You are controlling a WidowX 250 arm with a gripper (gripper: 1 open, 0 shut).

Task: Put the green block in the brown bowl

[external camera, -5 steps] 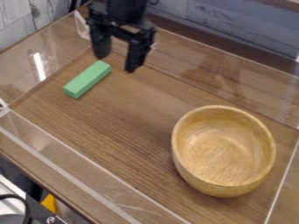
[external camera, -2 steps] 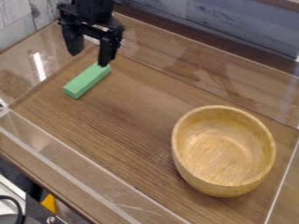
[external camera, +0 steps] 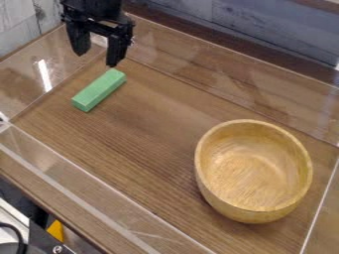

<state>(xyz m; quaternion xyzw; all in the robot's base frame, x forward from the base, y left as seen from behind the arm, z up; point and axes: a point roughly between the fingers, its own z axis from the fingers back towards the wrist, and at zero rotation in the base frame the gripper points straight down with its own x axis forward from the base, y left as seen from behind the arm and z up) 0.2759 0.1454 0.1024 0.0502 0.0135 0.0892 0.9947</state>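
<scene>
The green block (external camera: 99,90) lies flat on the wooden table at the left, a short bright green bar running diagonally. My black gripper (external camera: 99,52) hangs just above and behind the block's far end, pointing down, its two fingers spread apart and holding nothing. It is not touching the block. The brown bowl (external camera: 253,169) sits at the right front of the table, round, light wood, its hollow bare.
Clear plastic walls (external camera: 79,193) ring the table, with an edge running along the front left. A grey tiled wall (external camera: 265,25) stands behind. Bare wood (external camera: 159,129) lies between the block and the bowl.
The gripper has travelled left across the back of the table, from right of the block to over its far end, and stayed open. Block and bowl have not moved.
</scene>
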